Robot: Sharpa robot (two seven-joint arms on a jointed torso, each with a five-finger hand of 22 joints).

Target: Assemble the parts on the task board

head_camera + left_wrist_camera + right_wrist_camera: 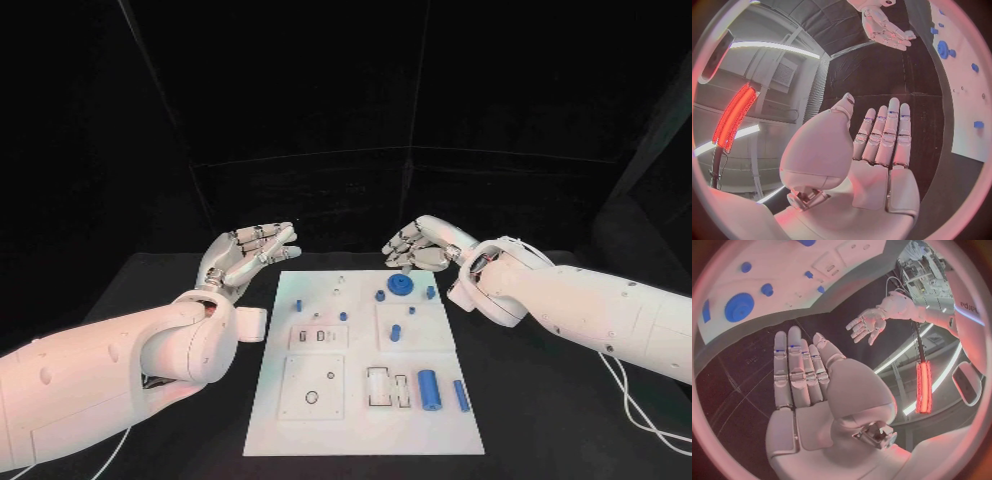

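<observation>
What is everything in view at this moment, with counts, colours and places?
task board: one, white, middle of the table, between the two arms.
table: one, black, under the board.
blue gear: one, round, far part of the board near the right robot hand.
large blue cylinder: one, near right part of the board.
slim blue bar: one, beside the cylinder, at the board's right edge.
small blue pegs: several, scattered over the far half; exact count unclear.
cables: white, on the table under the right arm.
left robot hand: white, open, beyond the board's far left corner.
right robot hand: white, open, above the board's far edge.
</observation>
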